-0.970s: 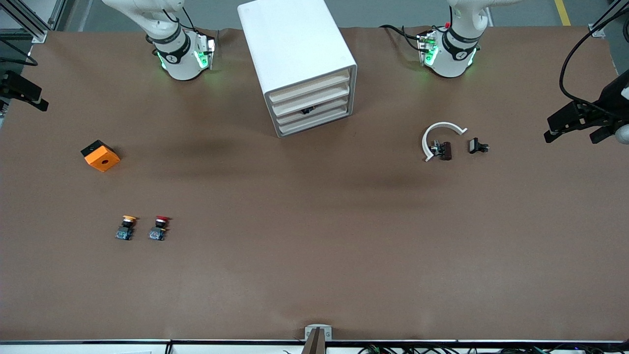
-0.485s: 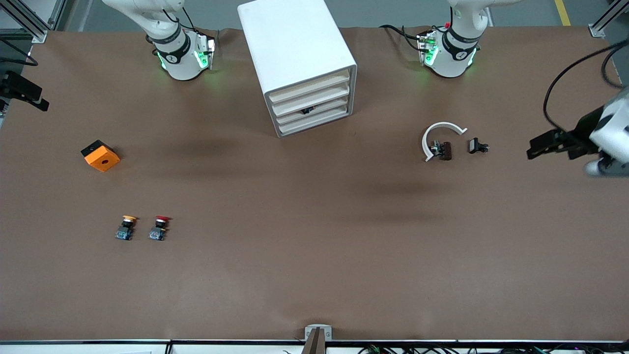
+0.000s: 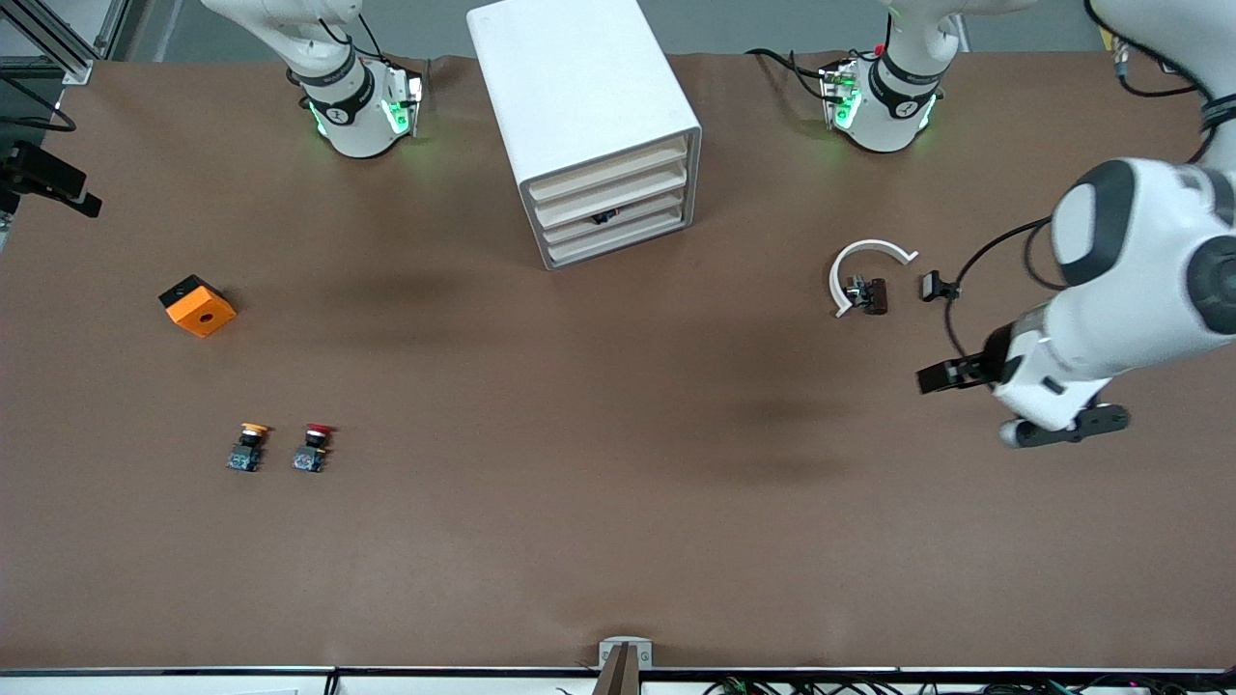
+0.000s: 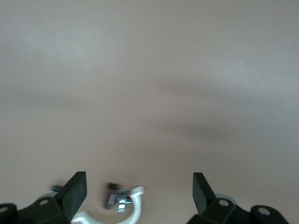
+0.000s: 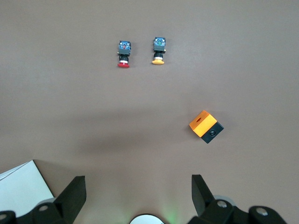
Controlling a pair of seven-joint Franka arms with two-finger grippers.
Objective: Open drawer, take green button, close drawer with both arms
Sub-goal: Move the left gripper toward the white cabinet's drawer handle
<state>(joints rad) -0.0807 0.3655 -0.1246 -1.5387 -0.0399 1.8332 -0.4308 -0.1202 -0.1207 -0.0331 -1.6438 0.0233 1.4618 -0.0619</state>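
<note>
4 drawers fill the white cabinet [image 3: 586, 116] in the front view; the third drawer [image 3: 618, 218] is shut, no green button showing. The left gripper [image 3: 951, 375] hangs open and empty over bare table. The left wrist view shows 1 white clip [image 4: 122, 212]. The right gripper [image 5: 139, 193], open and empty, looks on 2 buttons, red-capped [image 5: 124, 52] and yellow-capped [image 5: 159, 50], and 1 orange block [image 5: 205, 126].

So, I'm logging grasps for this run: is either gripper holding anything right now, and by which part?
Nothing is held. The left gripper and the right gripper are both open and empty.
</note>
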